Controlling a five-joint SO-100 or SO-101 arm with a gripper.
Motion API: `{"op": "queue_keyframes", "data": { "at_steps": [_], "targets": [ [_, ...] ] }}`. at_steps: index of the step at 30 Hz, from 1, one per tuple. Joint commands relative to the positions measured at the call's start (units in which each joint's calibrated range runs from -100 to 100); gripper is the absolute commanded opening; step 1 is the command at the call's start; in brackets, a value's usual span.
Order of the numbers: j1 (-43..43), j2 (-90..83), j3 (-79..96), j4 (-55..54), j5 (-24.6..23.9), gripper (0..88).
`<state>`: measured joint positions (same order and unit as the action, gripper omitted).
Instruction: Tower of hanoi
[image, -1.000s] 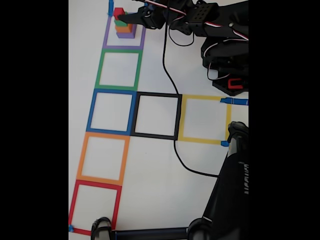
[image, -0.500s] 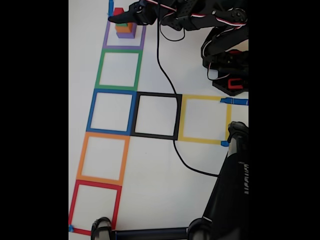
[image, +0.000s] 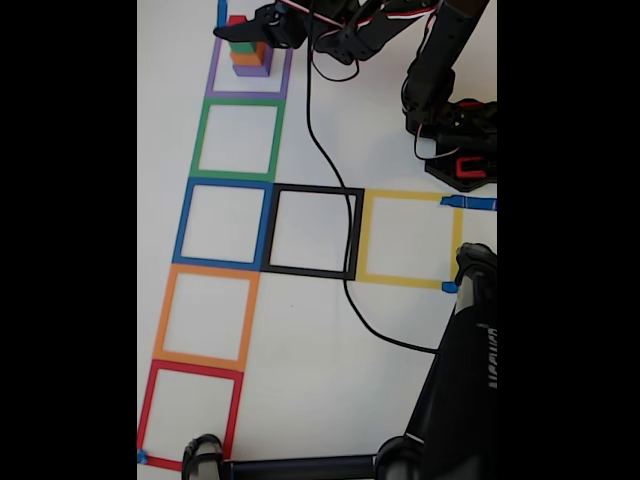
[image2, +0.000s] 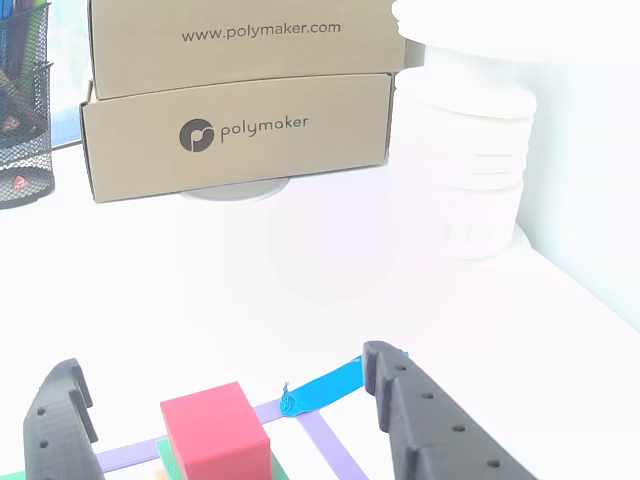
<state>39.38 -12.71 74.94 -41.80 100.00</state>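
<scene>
Gripper (image2: 225, 410): its two dark fingers stand apart, one on each side of the red cube, touching neither face in the other view; in the fixed view the gripper (image: 243, 32) sits at the top of the stack.
Red cube (image2: 215, 432): smallest piece, topmost on the tower, between the spread fingers; in the fixed view the red cube (image: 236, 20) peeks out just above the fingertip.
Green cube (image: 243, 46): directly under the red one.
Orange cube (image: 247, 58): under the green.
Purple cube (image: 251, 70): bottom of the stack, resting on the worktop.
Tower's place: inside the purple tape square (image: 249, 68) at the top of the fixed view.
Other tape squares: green (image: 239, 140), blue, orange and red run down the left; black (image: 313, 231) and yellow sit to the right of the blue one.
Cable (image: 330, 170): black, trailing down across the white worktop (image: 300, 340).
Background: two cardboard boxes (image2: 240, 90) stacked beyond the worktop.
</scene>
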Motion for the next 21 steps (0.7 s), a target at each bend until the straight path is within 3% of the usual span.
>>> {"op": "queue_keyframes", "data": {
  "at_steps": [1, 21],
  "targets": [
    [-0.36, 3.06, -1.40, -6.22, 0.00, 31.6],
    [-3.71, 14.28, -3.40, -13.18, 0.00, 29.7]
  ]
}}
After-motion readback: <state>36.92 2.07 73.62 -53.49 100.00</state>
